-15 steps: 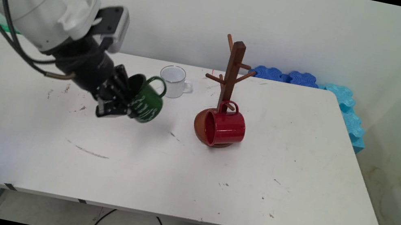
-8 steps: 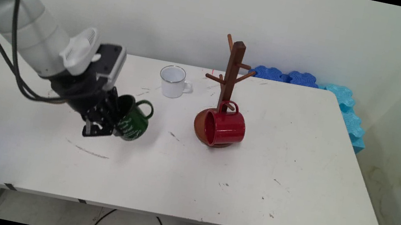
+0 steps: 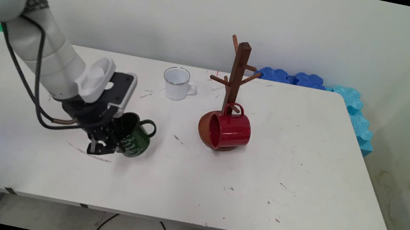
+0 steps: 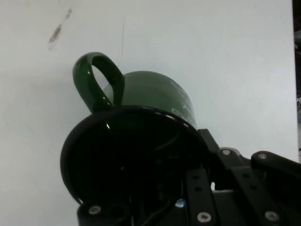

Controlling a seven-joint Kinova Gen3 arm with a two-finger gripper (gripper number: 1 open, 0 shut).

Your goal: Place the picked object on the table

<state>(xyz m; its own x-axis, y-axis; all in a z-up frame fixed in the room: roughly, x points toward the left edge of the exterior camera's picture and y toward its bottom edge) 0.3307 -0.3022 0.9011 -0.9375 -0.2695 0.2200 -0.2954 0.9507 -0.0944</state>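
1. Bench [image 3: 299, 199]: white top, scuffed in places; it carries every item listed below.
2. Arm [image 3: 46, 57]: reaches in from the left and angles down toward the bench's left-centre, bringing the hand low over the surface.
3. Mug stand [image 3: 237, 74]: brown wooden post with pegs, upright right of centre on a round base. A red mug [image 3: 229, 130] hangs by its handle from a low peg, so it lies on its side with the mouth facing the viewer's left.
4. Green mug [image 3: 135, 140]: tilted, mouth turned toward the hand, handle uppermost and pointing away toward the stand. Whether its base touches the bench cannot be determined; it sits very low. The hand view shows the rim close against the linkage, one finger apparently inside the mouth.
5. White mug [image 3: 176, 83]: upright near the far edge, handle to the right, well apart from the hand.
6. Pincer [image 3: 109, 142]: closed on the green mug's wall at the rim, which accounts for the tilt.
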